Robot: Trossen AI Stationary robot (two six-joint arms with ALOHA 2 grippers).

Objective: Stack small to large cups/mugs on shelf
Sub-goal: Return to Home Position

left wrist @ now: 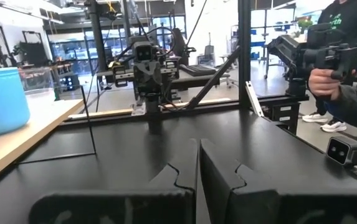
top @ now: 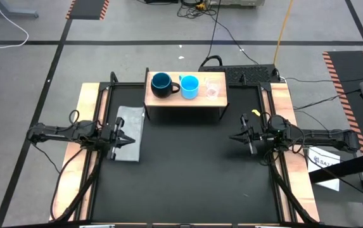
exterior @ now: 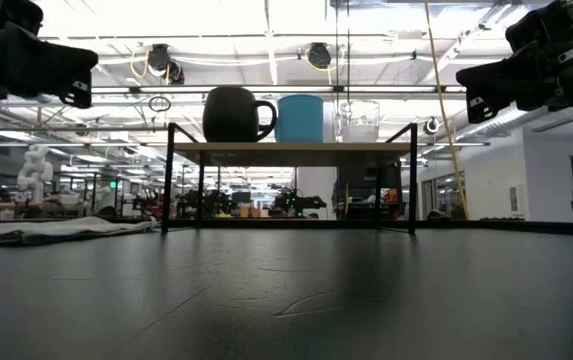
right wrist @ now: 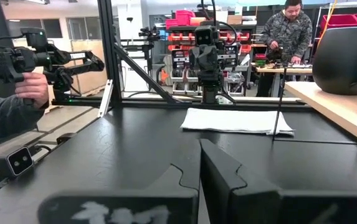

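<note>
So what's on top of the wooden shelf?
Three cups stand in a row on the shelf: a dark navy mug, a light-blue cup and a small clear cup. From above, the shelf covers the table beneath it.

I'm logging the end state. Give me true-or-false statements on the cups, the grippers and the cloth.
1. The mug, blue cup and clear cup all stand on the shelf. True.
2. The clear cup stands in the middle. False: the blue cup does.
3. The cups are nested. False: they stand side by side.
4. The left gripper and right gripper are shut and empty. True.
5. The cloth lies on the shelf. False: it lies on the table, below the left gripper.
</note>
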